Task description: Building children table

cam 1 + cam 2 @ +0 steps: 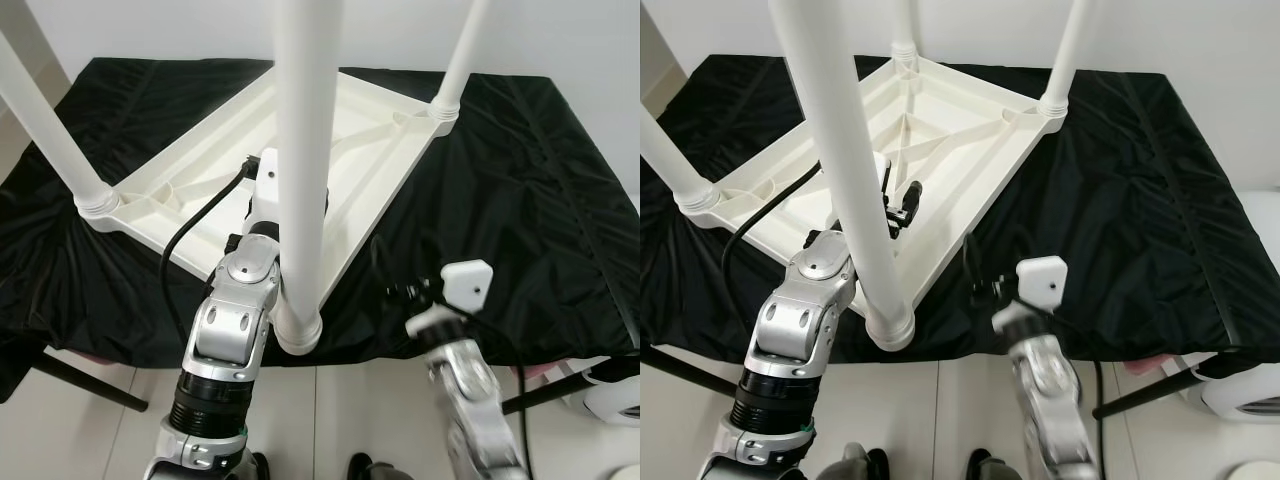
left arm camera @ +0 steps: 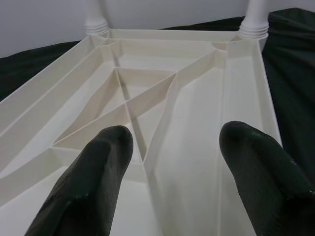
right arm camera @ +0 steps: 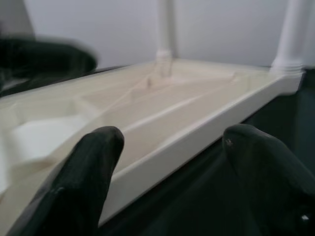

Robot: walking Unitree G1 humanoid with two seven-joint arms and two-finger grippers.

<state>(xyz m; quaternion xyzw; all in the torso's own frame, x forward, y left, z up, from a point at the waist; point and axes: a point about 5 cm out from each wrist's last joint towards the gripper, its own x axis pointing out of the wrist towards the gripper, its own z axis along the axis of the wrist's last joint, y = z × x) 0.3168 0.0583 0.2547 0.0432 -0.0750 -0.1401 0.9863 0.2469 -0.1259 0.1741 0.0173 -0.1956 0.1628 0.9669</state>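
With four white plastic legs (image 1: 305, 170) standing in the upturned white ribbed plastic tabletop (image 1: 970, 150), assembly looks finished, so the left gripper (image 2: 170, 162) and right gripper (image 3: 170, 162), both with fingers apart and empty, probably must grip and flip it.

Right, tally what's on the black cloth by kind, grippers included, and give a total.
Table legs: 4
Table top, upside down: 1
Black cloth: 1
Grippers: 2, left gripper and right gripper, both open
Total: 8

Silver jointed arms, black cable (image 1: 195, 225) (looped at the left), rounded black claw fingers (image 2: 88, 182).
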